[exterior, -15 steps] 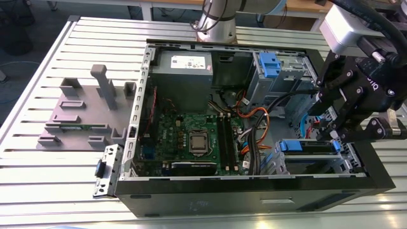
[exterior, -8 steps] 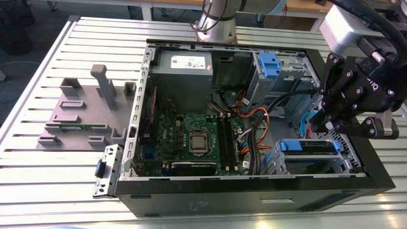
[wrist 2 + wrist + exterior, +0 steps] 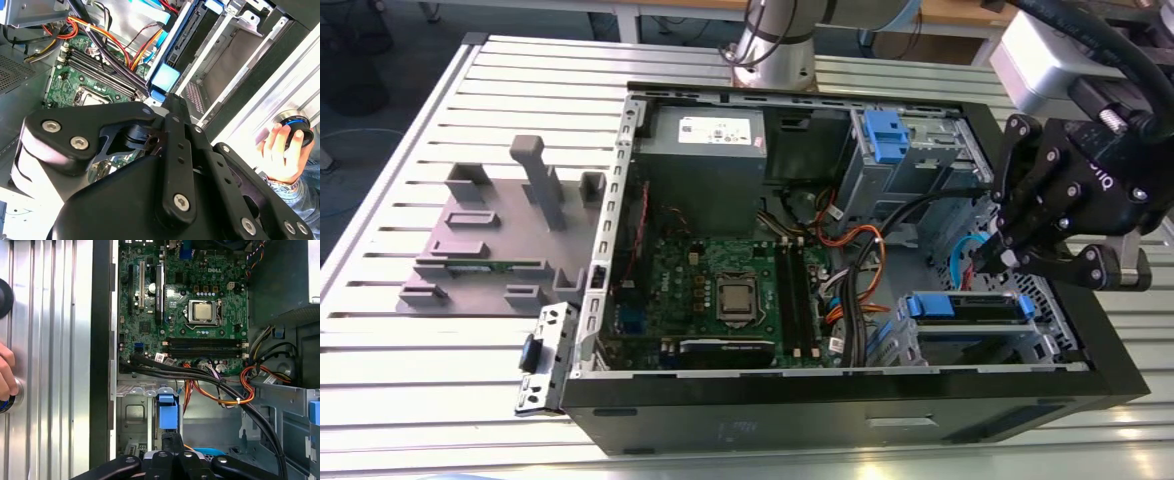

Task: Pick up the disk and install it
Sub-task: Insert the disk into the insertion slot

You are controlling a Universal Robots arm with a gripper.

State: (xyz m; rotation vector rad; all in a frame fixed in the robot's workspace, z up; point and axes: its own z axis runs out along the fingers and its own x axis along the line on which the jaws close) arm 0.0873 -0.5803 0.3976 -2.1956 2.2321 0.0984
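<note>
The gripper [image 3: 1009,262] hovers just above the disk [image 3: 969,306] (blue-framed, seated in the computer case [image 3: 854,395]); fingers closed.

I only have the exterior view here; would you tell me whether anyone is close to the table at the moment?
Observer: Yes. In the second wrist view, a person's hand holds a round black knob at the table.
Operator: Thank you. And how does the task itself stand?
Observer: In the first wrist view, the disk stands in the metal bay, its blue bracket end directly ahead of the gripper.
</note>
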